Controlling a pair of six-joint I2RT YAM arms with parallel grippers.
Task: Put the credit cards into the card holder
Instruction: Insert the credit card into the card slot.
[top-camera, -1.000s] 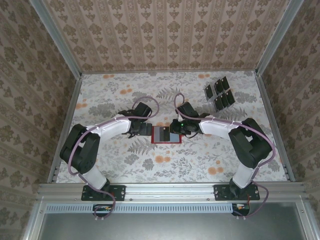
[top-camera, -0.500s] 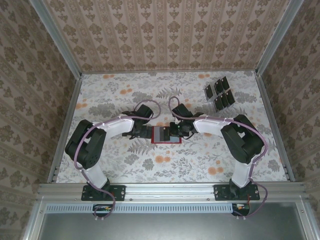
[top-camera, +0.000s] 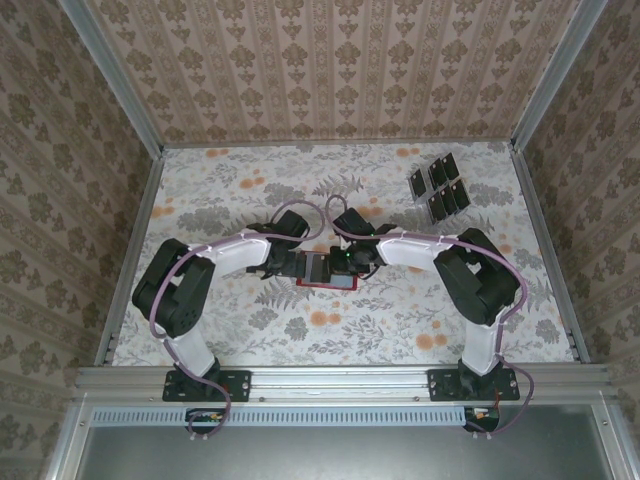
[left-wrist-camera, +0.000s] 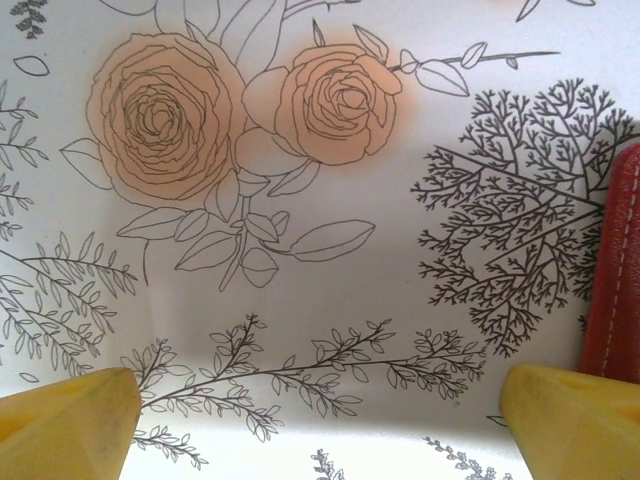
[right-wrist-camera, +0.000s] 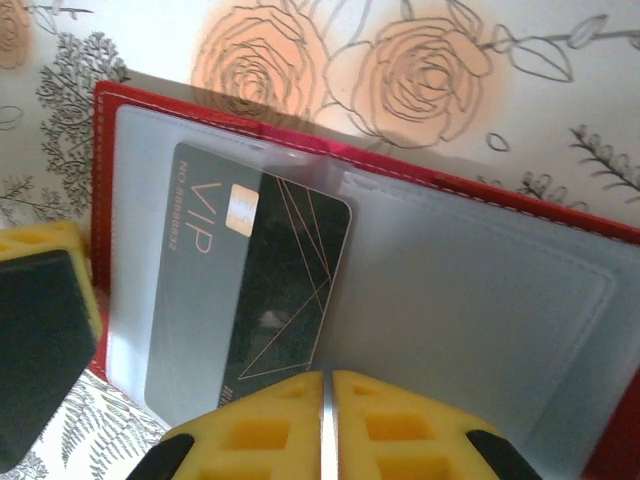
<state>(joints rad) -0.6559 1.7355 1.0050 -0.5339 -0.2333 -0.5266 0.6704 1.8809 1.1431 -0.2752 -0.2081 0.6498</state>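
From above, the open holder (top-camera: 328, 272) lies on the tabletop (top-camera: 230, 190) between the left tool (top-camera: 291, 263) and right tool (top-camera: 350, 262), one at each end. The other cards (top-camera: 439, 187) lie well beyond the right tool.

Left wrist: the left tool (left-wrist-camera: 320, 425) is spread wide, with the holder's red edge (left-wrist-camera: 615, 270) just outside one finger.

Right wrist: the right tool (right-wrist-camera: 322, 385) is clenched to a thin slit. A black card (right-wrist-camera: 260, 280) in the holder's clear pocket lies just ahead, its near end under the fingers; pinched or not, one cannot tell.
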